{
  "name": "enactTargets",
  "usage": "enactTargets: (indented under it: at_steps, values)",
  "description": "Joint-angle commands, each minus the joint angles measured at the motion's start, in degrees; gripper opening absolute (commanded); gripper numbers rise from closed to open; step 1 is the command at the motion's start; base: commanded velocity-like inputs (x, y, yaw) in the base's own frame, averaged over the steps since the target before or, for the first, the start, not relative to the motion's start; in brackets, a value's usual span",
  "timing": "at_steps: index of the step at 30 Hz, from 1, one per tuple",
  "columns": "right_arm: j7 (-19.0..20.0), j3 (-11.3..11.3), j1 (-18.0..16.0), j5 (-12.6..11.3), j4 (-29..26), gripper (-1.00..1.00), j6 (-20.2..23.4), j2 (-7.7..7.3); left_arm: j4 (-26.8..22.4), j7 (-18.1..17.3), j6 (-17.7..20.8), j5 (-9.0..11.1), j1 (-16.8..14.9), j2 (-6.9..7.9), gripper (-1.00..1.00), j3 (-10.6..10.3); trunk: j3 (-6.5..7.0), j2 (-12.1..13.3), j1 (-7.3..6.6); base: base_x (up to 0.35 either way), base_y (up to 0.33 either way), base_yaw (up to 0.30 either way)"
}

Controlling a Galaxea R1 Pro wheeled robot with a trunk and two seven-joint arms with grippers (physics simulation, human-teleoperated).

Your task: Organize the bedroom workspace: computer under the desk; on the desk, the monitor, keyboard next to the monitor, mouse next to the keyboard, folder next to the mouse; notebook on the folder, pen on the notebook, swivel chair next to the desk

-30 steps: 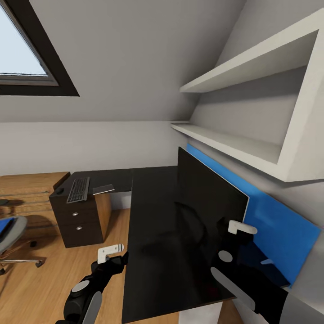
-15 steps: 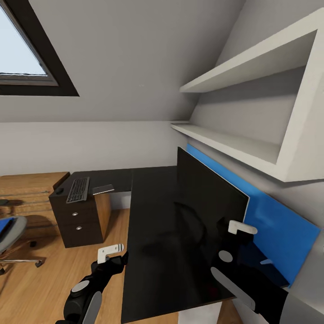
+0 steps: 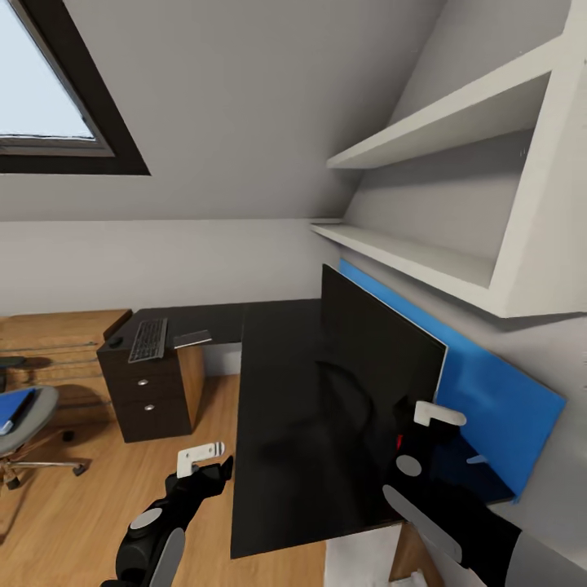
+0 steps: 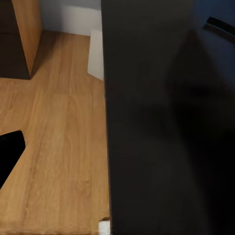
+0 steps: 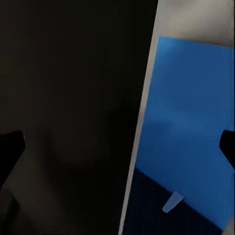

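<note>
Got the monitor (image 3: 371,359) upright on the desk (image 3: 277,408), hiding half the blue wall panel (image 3: 497,399). Right gripper (image 3: 430,417) splayed wide astride its edge; left gripper (image 3: 202,458), can't tell. Keyboard (image 3: 147,340) sits at the far end.

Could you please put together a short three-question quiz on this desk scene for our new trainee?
1. True or false: the keyboard lies on the swivel chair.
2. Where is the blue folder? A) on the swivel chair B) on the desk C) on the floor
3. Fill in: the monitor stands on the ___.

Key: 1 false, it lies on the desk above the drawers; 2 A; 3 desk.
</note>
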Motion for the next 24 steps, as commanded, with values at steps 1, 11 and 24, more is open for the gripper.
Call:
enactTargets:
  at_steps: [1,11,24]
  values:
    - [-0.2,0.24,-0.12,-0.35,-0.03,1.0,-0.37,-0.03,-0.07,0.52,0.18,0.61,-0.05,0.01,1.0,-0.07,-0.09,-0.07,-0.02,-0.294,0.113,0.0]
    - [4.54,1.26,-0.12,-0.15,7.15,1.0,-0.49,4.75,0.46,0.52,0.22,0.61,-0.05,0.01,1.0,0.06,-0.09,-0.07,-0.02,-0.306,0.126,0.0]
    - [5.59,1.34,-0.12,0.01,9.11,1.0,-3.67,7.1,2.31,0.53,0.18,0.47,-0.05,0.01,1.0,0.01,-0.09,-0.07,-0.02,-0.307,0.167,0.0]
